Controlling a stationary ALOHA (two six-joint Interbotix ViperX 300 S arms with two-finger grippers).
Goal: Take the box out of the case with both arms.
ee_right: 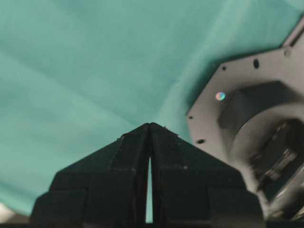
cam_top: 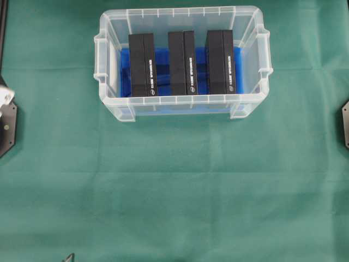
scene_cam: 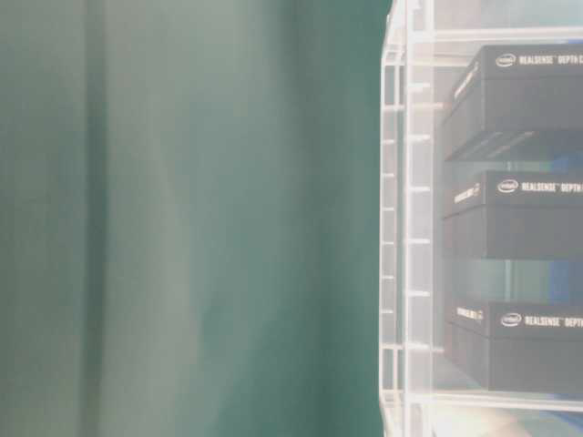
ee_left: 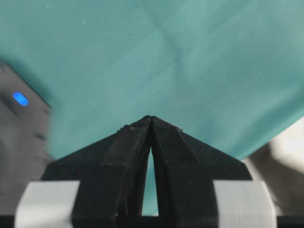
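The case is a clear plastic tub with a blue lining, at the back middle of the green cloth. Three black boxes stand on edge inside it: left, middle and right. The table-level view shows the case wall with the boxes behind it, one being. Neither gripper appears in the overhead view. In the left wrist view my left gripper is shut, tips touching, with cloth and dark hardware beyond it. My right gripper is likewise shut on nothing, over cloth.
Green cloth covers the table. The left arm's base sits at the left edge, the right arm's base at the right edge. A black base plate lies close beside the right gripper. A blue light glows on dark hardware.
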